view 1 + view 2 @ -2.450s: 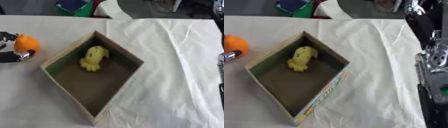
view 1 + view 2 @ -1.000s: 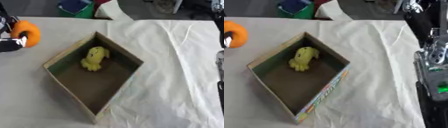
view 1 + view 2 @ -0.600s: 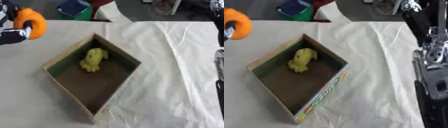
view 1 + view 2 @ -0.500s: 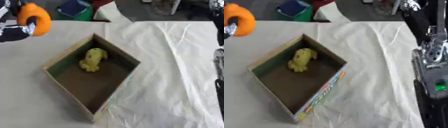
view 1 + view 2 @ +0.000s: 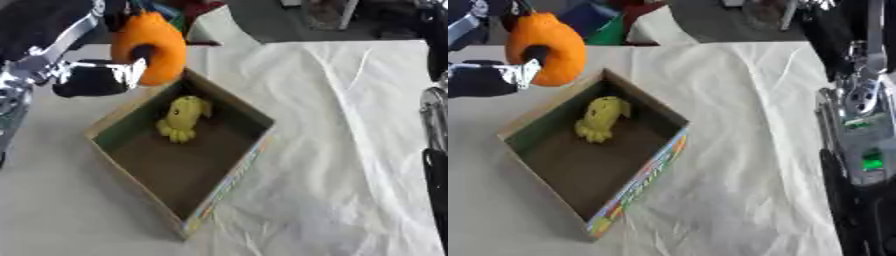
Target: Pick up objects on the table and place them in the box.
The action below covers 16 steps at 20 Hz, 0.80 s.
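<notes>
My left hand [image 5: 96, 80] is shut on an orange round object [image 5: 150, 47], held in the air above the far left corner of the box [image 5: 232, 176]. The box is an open cardboard one, set cornerwise on the white cloth. A yellow soft toy [image 5: 182, 118] lies inside it near the far corner. Of my right side only the wrist and hand show along the right edge.
A white cloth [image 5: 350, 150] covers the table, with creases to the right of the box. Blue and green things [image 5: 597, 22] and a white folded piece [image 5: 658, 27] stand beyond the table's far edge.
My left hand has lifted the orange object from the table at the left and carried it up and right, over the box's far left corner. The camera has shifted too.
</notes>
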### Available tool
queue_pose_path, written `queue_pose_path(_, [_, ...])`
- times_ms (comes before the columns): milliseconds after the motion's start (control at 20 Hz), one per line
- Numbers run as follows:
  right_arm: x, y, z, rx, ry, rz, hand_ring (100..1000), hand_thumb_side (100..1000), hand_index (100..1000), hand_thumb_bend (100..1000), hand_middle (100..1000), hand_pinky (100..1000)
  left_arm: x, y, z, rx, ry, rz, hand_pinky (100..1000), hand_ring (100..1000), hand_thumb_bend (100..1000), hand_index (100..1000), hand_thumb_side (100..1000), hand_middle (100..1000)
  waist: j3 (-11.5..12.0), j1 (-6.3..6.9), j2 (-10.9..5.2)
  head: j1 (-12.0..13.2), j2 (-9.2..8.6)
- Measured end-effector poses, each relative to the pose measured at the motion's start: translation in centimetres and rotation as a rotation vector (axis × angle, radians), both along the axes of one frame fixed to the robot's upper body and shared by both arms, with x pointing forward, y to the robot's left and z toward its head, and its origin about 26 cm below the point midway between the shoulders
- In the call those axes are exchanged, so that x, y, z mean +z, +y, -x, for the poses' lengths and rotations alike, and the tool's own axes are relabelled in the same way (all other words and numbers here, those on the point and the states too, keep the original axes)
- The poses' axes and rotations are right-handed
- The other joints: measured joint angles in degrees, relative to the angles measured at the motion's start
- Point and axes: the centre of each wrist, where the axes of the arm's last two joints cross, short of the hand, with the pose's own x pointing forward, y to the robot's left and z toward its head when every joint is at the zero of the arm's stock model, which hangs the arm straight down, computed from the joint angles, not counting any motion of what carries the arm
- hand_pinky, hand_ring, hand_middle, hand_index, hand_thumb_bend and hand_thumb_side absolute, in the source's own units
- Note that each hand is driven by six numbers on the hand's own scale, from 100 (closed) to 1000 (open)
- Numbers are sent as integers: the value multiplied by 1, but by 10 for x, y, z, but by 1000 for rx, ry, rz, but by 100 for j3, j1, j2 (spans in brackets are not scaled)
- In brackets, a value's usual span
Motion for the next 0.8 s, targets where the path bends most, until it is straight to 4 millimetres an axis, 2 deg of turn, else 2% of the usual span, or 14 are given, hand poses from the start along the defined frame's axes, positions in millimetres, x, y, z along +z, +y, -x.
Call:
queue_pose_path(300, [0,0,0,0,0,0,686,474,779,100,457,774,-20,-16,0,-28,56,-71,371,574,100,607,286,516,1,5,-2,1,15])
queue_pose_path(550, [0,0,0,1,0,0,686,473,779,100,456,775,-40,-25,-7,-28,100,-129,415,609,100,625,259,534,10,3,0,1,25])
queue_pose_path(650, [0,0,0,1,0,0,686,474,779,100,456,775,-46,-29,-10,-31,113,-161,443,633,100,665,211,562,10,1,2,-6,25])
queue_pose_path(800, [0,0,0,1,0,0,686,473,779,100,456,774,-54,-31,-12,-36,135,-225,496,686,100,748,194,625,8,-2,14,-58,25])
